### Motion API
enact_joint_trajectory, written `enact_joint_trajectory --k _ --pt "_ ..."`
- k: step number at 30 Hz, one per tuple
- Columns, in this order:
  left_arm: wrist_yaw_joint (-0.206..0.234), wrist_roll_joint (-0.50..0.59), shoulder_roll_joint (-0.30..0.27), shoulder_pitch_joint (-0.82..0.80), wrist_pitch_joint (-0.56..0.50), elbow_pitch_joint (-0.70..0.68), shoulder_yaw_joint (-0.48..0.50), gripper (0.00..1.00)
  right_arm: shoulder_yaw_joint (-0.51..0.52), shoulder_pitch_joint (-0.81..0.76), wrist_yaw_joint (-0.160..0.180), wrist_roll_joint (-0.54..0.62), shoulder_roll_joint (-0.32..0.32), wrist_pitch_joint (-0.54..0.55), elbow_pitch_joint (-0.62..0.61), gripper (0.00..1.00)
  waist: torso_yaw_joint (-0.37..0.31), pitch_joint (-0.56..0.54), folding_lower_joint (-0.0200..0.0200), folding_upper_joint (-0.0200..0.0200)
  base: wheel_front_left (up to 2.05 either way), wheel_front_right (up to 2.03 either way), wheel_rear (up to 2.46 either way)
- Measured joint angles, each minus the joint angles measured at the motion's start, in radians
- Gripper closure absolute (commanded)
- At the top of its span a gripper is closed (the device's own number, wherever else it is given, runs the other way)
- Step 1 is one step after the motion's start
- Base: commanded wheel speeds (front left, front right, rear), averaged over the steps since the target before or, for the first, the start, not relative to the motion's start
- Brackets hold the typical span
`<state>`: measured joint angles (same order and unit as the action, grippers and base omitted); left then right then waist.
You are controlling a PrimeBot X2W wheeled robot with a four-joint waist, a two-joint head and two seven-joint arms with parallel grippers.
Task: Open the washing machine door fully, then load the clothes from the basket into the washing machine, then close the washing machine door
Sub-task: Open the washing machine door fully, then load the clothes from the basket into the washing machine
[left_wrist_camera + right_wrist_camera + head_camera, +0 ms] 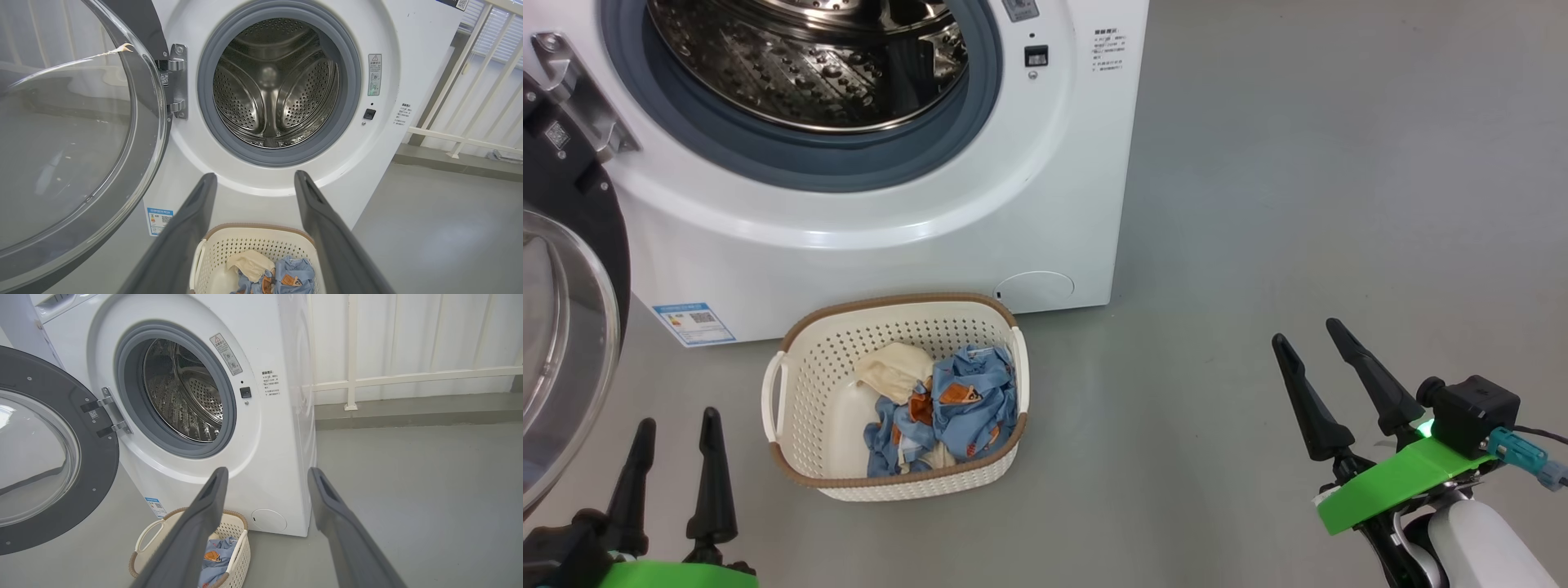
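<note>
**Door open, clothes in the basket**

My left tool point(678, 420) and right tool point(1305, 332) both stand spread wide, holding nothing. The washing machine door point(564, 327) is swung open at left. The clothes point(964, 400) lie in the basket point(849, 351) on the floor, just before the washing machine point(1062, 163).

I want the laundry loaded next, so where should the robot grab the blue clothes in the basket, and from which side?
Probably the raised, crumpled hump of the blue clothes, piled toward the right wall of the basket. Come straight down from above: the basket's walls block a sideways approach, and the bunched folds stand up, easy to pinch.
</note>
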<state>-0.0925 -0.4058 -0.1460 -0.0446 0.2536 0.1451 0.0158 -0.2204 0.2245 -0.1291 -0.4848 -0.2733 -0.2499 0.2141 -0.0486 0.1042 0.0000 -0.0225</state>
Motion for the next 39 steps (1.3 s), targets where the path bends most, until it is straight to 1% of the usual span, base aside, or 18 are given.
enact_joint_trajectory --k 15,39 --pt "-0.002 0.016 0.006 0.0 0.0 0.012 0.008 0.0 -0.002 0.0 0.0 0.0 0.001 0.0 0.001 0.0 0.0 -0.006 0.0 0.0 0.13 -0.13 0.0" --pt "-0.008 0.027 0.01 -0.002 0.0 0.014 0.022 0.0 0.0 -0.004 0.0 -0.001 0.01 0.0 0.001 0.0 0.013 0.008 0.0 0.0 1.04 -1.04 0.0"
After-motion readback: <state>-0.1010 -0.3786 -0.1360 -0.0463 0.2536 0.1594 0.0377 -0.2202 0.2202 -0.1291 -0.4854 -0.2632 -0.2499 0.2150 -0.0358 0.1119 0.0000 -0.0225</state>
